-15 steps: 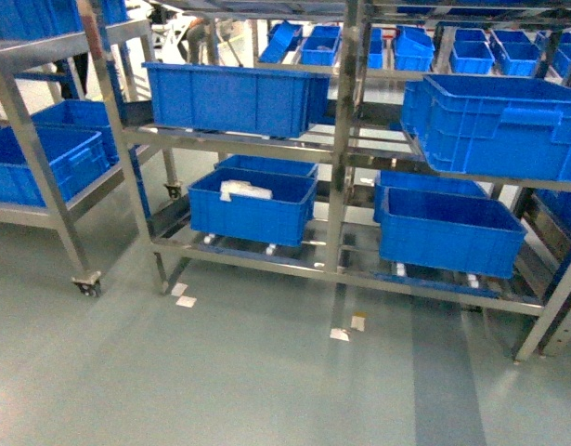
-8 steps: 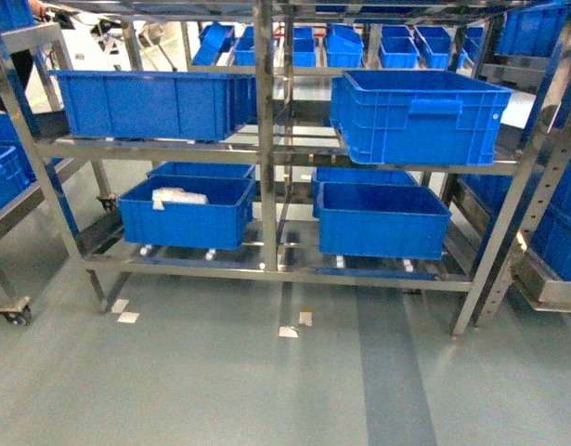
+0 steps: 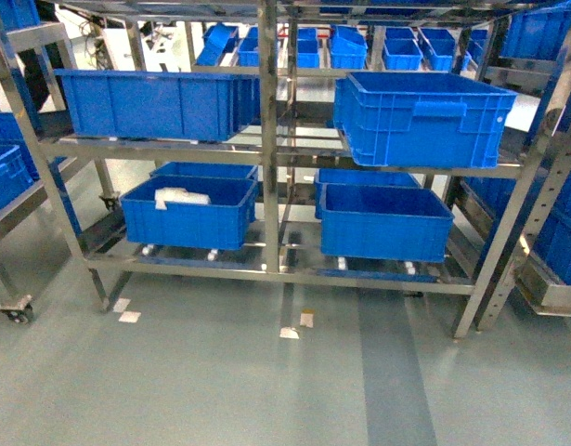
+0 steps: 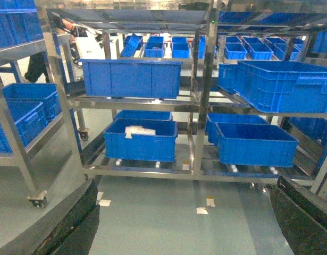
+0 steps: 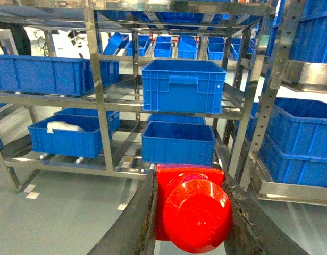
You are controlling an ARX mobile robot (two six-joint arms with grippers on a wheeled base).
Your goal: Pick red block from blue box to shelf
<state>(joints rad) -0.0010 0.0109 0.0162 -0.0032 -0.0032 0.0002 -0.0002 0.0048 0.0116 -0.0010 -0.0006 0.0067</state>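
We carry the red block (image 5: 191, 210) clamped between the two dark fingers of the right gripper (image 5: 190, 212), its round stud turned toward the right wrist camera; the pick from the blue box therefore appears complete, and that box itself lies in none of the three views. The left gripper (image 4: 187, 223) shows only as two dark fingers at the lower corners of the left wrist view, spread wide with nothing between them. Neither arm enters the head view. Ahead stands the shelf (image 3: 268, 139), a stainless-steel rack whose tiers bear bright blue ribbed crates: the upper right crate (image 3: 424, 116) sits on the middle tier, the lower left crate (image 3: 189, 211) holds a pale bundle (image 3: 181, 197), and further crates fill the remaining bays. The grey floor (image 3: 220, 381) separates us from the rack, with small paper scraps (image 3: 289, 332) lying before its front rail. We judge the carry to be under way and the placing not yet begun: what remains is to close on the rack, extend the right arm over a free stretch of a tier, and release the block there
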